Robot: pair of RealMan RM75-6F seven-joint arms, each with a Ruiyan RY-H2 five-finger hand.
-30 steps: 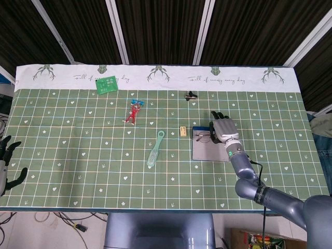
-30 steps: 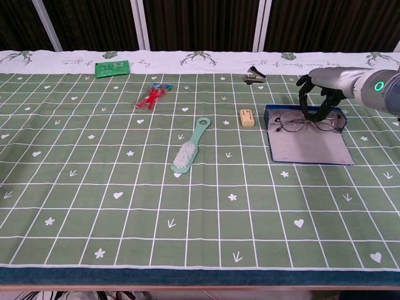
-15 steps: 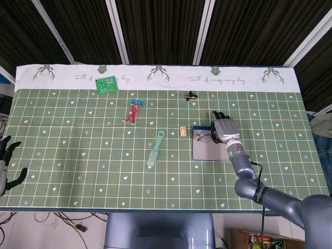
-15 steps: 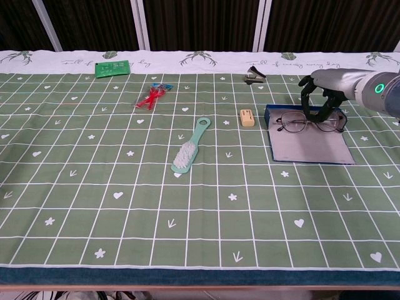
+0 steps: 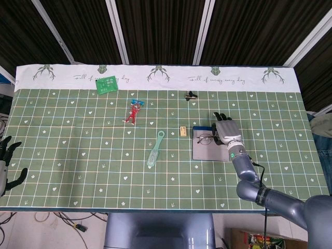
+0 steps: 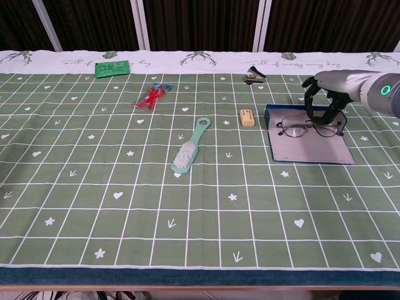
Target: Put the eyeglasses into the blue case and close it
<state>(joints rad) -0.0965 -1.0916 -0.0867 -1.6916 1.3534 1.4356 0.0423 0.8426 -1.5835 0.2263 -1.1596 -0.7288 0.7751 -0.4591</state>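
The eyeglasses (image 6: 310,129) lie unfolded across the back part of the open blue case (image 6: 312,150), on its grey inner face. In the head view the eyeglasses (image 5: 205,138) sit at the case's (image 5: 209,152) far edge. My right hand (image 6: 326,92) hovers just behind them with its fingers curved downward and apart; the fingertips (image 6: 310,112) end close above the frame and nothing shows in their grasp. From above, this right hand (image 5: 227,132) covers the case's far right corner. My left hand (image 5: 7,162) hangs open over the table's left edge.
A small yellow block (image 6: 247,117) lies just left of the case. A teal brush (image 6: 190,146) is in the middle, a black clip (image 6: 252,76) at the back, a red and blue toy (image 6: 152,95) and a green card (image 6: 112,67) at the back left.
My right hand has drifted right. The eyeglasses have slid a little forward on the case. The left hand has not moved.
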